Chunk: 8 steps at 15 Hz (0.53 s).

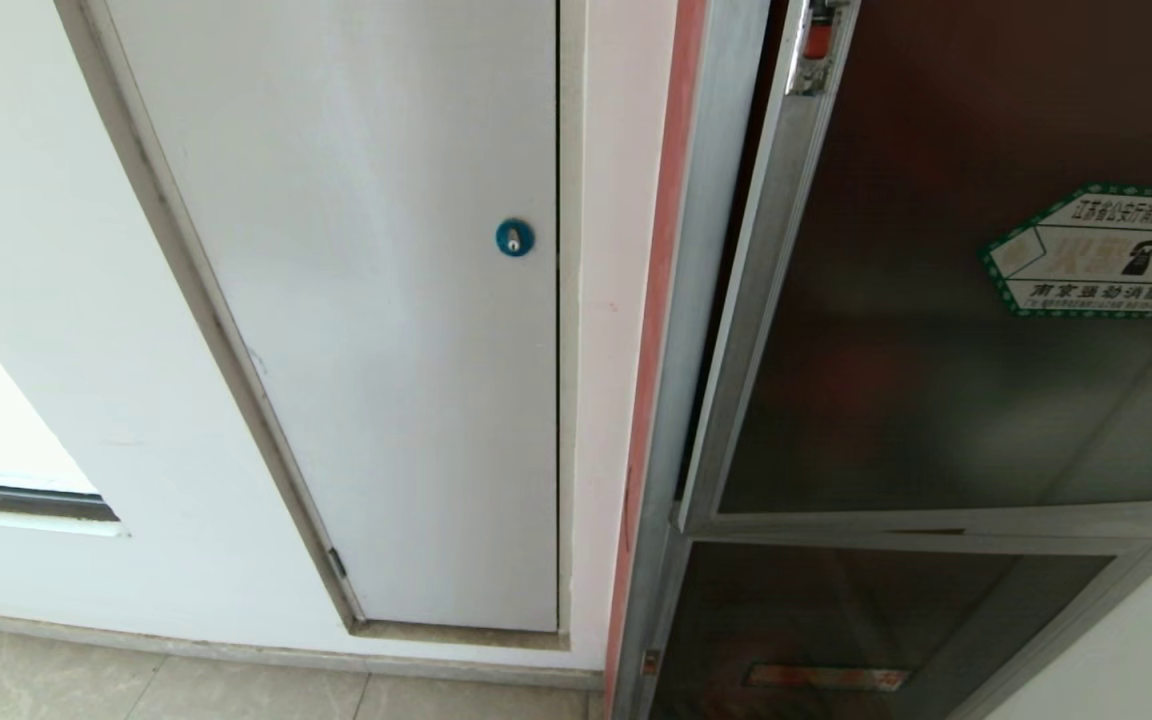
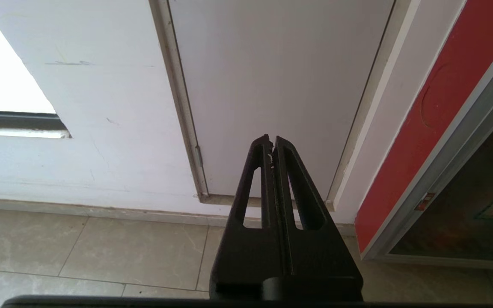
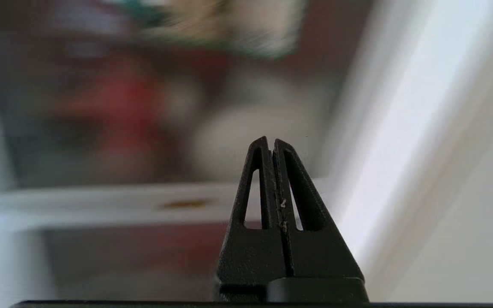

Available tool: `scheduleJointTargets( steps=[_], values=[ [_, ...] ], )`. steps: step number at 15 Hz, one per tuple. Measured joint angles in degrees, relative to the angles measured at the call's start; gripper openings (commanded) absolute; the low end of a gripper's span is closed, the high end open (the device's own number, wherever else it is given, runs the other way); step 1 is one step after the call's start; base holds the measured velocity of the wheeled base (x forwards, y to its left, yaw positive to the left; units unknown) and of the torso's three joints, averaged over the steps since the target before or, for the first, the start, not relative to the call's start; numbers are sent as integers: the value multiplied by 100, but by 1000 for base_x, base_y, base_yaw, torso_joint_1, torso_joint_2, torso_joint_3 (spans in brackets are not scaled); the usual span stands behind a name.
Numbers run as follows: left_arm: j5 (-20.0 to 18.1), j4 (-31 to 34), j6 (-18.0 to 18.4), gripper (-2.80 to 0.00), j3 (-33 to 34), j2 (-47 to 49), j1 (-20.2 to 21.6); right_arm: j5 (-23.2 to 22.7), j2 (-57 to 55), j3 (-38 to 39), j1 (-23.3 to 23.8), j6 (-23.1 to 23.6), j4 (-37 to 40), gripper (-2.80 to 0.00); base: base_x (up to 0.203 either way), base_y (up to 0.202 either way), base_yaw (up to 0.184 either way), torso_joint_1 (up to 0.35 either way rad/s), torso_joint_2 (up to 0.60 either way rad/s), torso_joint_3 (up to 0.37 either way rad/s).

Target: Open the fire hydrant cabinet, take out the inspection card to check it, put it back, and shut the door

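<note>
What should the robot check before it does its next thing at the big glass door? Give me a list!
1. Door shut flush: not ok, its latch edge stands slightly out from the cabinet frame.
2. Red latch in sight: ok.
3. Right gripper empty and shut: ok, facing the glass.
4. Left gripper out of the way: ok, shut, facing the white panel.
5. Inspection card back inside: cannot tell.

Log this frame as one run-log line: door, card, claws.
door: ajar at latch side | inspection card: not visible | left claw: shut, empty, facing white panel | right claw: shut, empty, facing door glass
</note>
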<state>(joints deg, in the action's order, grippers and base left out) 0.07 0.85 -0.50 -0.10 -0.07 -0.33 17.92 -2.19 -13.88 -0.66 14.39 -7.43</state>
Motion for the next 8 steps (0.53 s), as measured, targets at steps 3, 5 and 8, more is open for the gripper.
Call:
scheduleJointTargets(
  steps=[3, 5, 8],
  values=[
    [2, -1, 0, -280, 0, 0, -2, -1074, 174, 453, 9, -1042, 303, -280, 0, 0, 0, 0, 0, 0],
    [0, -1, -1, -280, 0, 0, 0, -1370, 217, 870, 9, -1145, 293, -280, 0, 0, 0, 0, 0, 0],
    [0, -1, -1, -280, 0, 0, -2, -1459, 229, 1299, 9, -1183, 311, -280, 0, 0, 0, 0, 0, 0]
  ],
)
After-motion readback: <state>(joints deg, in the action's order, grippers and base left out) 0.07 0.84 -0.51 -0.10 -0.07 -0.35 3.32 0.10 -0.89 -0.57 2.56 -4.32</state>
